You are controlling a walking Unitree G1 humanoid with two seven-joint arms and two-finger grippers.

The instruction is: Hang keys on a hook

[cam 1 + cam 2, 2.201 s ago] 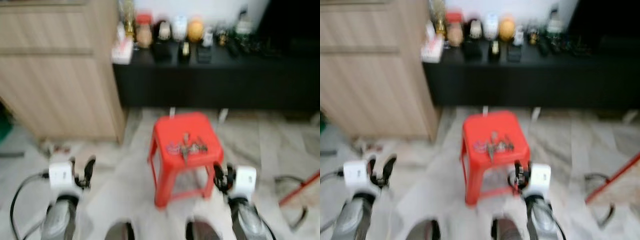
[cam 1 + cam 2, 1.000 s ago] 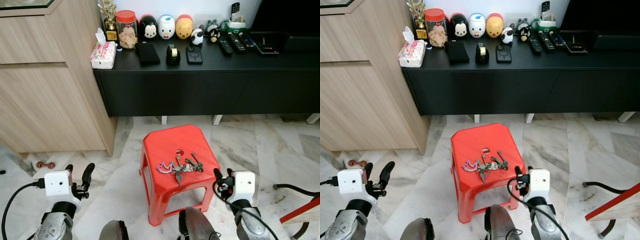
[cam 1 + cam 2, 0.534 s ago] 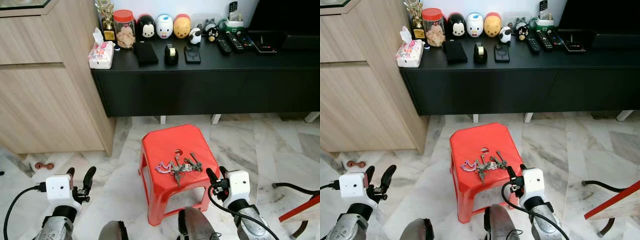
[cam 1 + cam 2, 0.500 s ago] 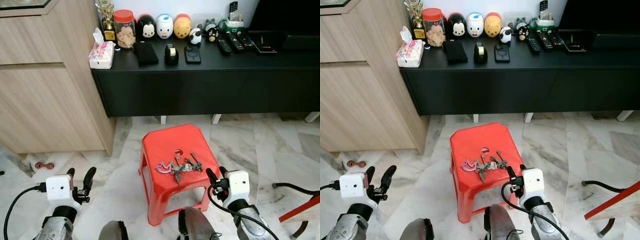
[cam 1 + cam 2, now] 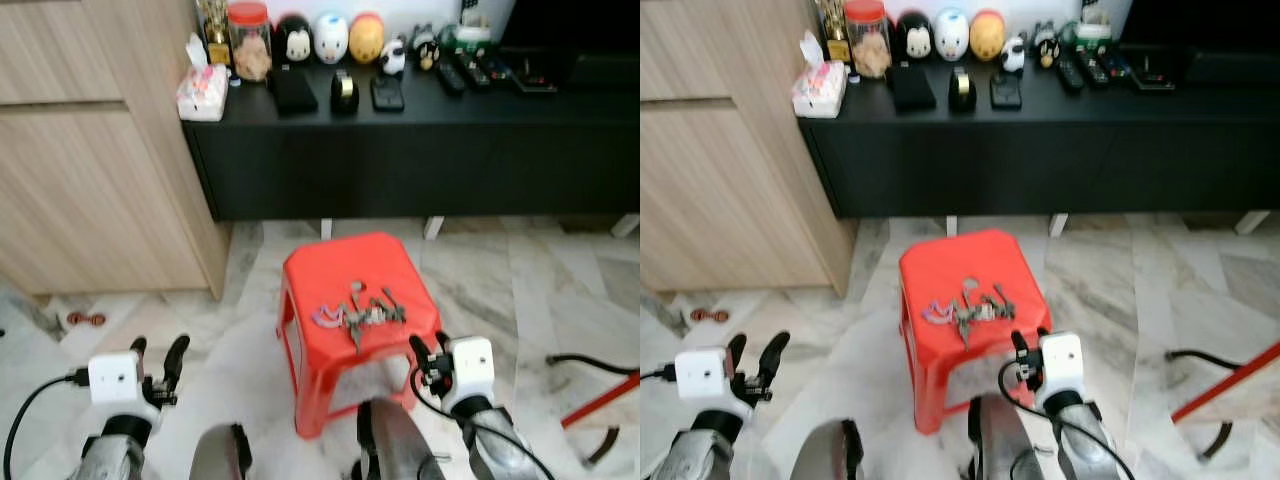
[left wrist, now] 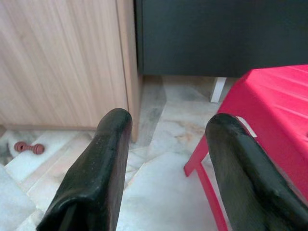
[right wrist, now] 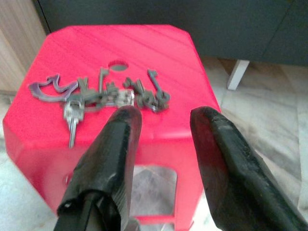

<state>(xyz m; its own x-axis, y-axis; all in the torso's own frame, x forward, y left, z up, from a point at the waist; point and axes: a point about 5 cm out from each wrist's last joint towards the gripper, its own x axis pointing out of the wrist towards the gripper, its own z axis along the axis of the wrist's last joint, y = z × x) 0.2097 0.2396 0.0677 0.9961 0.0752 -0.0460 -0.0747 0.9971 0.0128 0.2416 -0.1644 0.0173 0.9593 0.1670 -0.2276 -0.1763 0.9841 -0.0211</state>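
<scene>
- The keys [image 7: 103,98] lie in a loose bunch on top of the red stool [image 7: 144,45], just below its small round hole, at the middle of the head views.
- In my right wrist view the bunch sits just past my two black fingertips [image 7: 122,120], a little toward the left one; nothing touches it.
- A purple tag [image 7: 48,89] lies at the left end of the bunch, and one silver key points down toward the stool's near edge.
- My right gripper [image 5: 428,357] hangs low at the stool's front right corner, lower centre-right of the left eye view, fingers spread apart and empty, aimed up across the seat.
- My left gripper [image 5: 155,358] is held low at the lower left of that view, well apart from the stool, over the marble floor [image 5: 250,330]; its fingers are also spread and hold nothing.
- Through my left wrist view the wooden cabinet [image 6: 57,57] fills the upper left, and the stool's edge shows at the right beyond my right-hand finger.
- Behind the stool, across the upper frame, runs a black sideboard [image 5: 420,150] with small figures, a jar and remotes on top.
</scene>
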